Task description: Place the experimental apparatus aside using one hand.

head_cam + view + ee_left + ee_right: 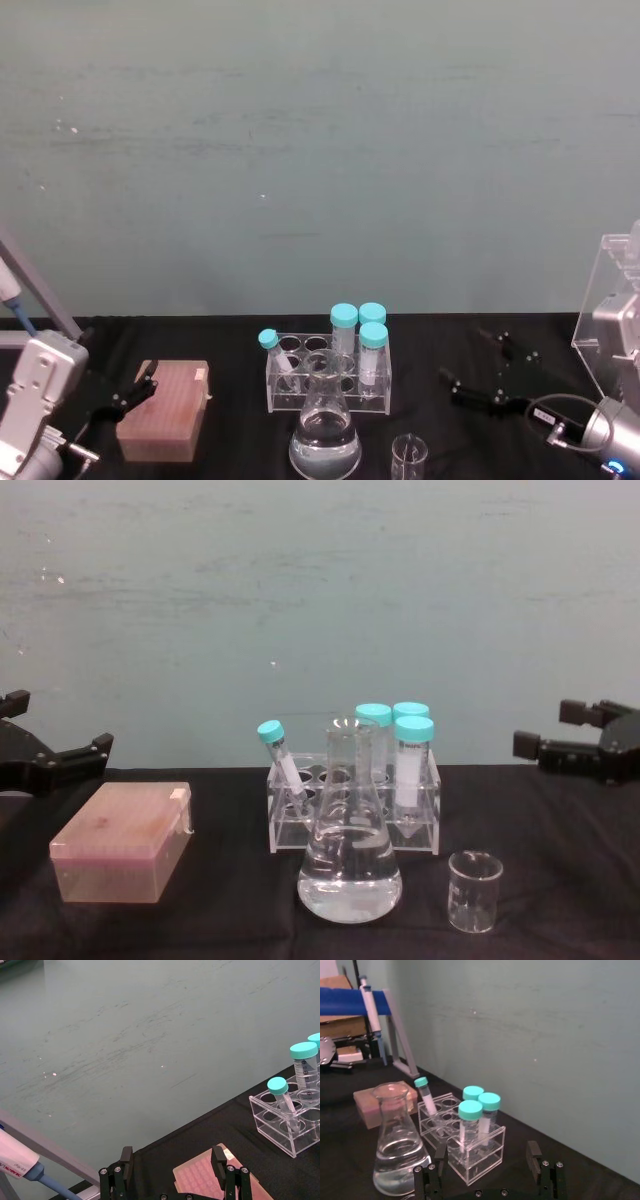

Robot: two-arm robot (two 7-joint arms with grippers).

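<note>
Right gripper [487, 1152], jaws apart, is held right of the conical flask [397, 1150], easily tipped and spilled if clipped; left gripper [172, 1154] is parked, jaws apart, by the pink box [200, 1180].

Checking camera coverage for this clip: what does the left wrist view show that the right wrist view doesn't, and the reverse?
Left wrist view, not the right: the left pincer, open. Right wrist view, not the left: the right pincer, open, and the conical flask holding clear liquid. Both: the clear tube rack, its teal-capped tubes, the pink tip box and a pipette.
</note>
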